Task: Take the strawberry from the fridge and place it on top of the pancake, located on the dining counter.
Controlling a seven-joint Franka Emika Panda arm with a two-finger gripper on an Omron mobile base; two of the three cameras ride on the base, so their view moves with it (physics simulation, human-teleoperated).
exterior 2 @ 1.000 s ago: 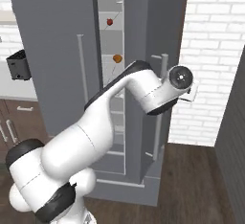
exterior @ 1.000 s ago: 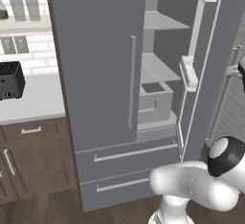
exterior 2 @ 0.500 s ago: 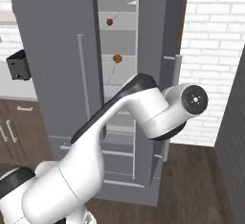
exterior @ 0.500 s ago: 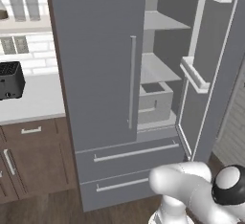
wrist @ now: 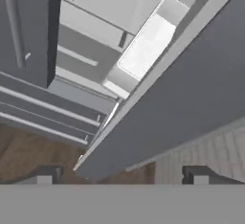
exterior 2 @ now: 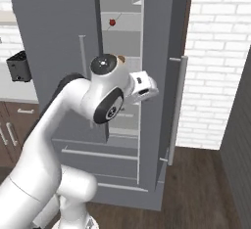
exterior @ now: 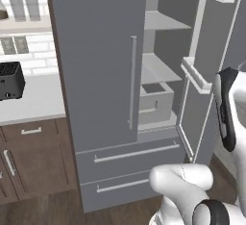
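Note:
The grey fridge has its left door shut and its right door swung open. A tiny red strawberry rests on an upper pale shelf inside. In the right base view my hand hangs in front of the opening, at mid-height, well below the strawberry. My gripper is open, its fingertips wide apart with nothing between them. It looks down past the open door's edge at the drawers and floor. The pancake and the dining counter are out of view.
A grey bin sits on a lower fridge shelf above two drawers. Door racks jut from the open door. A black toaster stands on the white counter at left. A brick wall is right of the fridge.
My arm has swung from beside the open door's handle back across to the front of the fridge opening. The right door now stands a little wider.

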